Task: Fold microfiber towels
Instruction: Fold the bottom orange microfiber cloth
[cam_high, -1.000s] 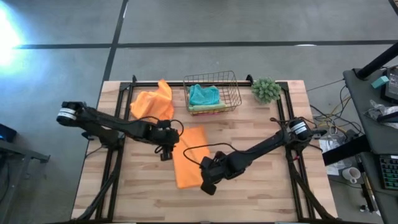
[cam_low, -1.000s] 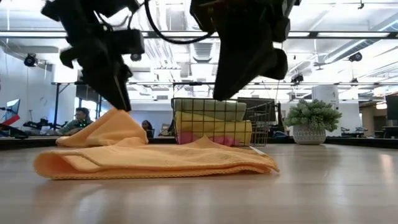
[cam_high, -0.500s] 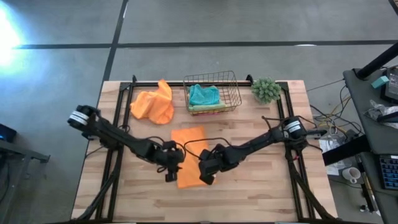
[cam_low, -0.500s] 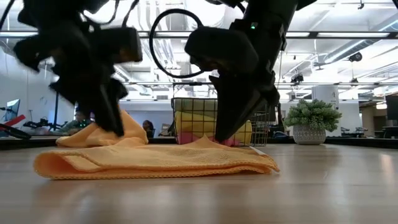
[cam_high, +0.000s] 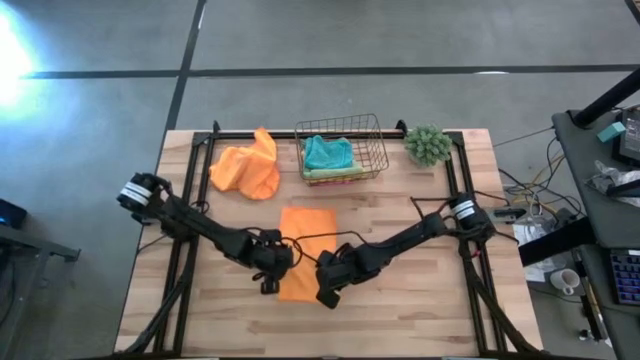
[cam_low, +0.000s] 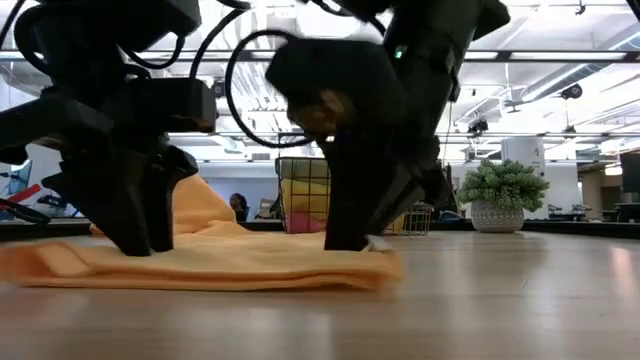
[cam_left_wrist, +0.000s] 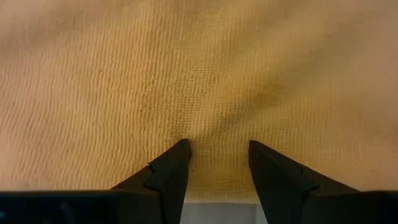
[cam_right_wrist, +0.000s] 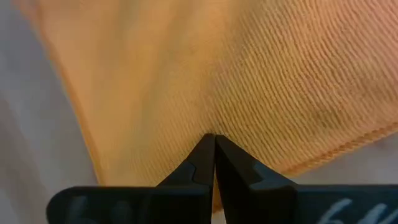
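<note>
I am looking down at a flat orange towel (cam_high: 305, 250) lying near the middle of the wooden table (cam_high: 430, 310); it is an oblong whose long axis is running from the wire basket (cam_high: 341, 150) side toward the table's near edge. Its surface is showing a fine ribbed microfiber weave with a stitched hem. My left gripper (cam_high: 268, 285) is pressing down on the towel's near left corner, fingers (cam_left_wrist: 168, 171) parted with cloth between them, though I cannot tell if they are actually gripping it. My right gripper (cam_high: 326, 296) is sitting at the near right corner, fingers (cam_right_wrist: 205, 158) pressed fully together on the fabric; whether any cloth is caught between them I cannot tell. A second orange towel (cam_high: 246, 168) is lying crumpled beside the basket, which is holding a folded teal towel (cam_high: 328, 152) on top of other folded ones.
</note>
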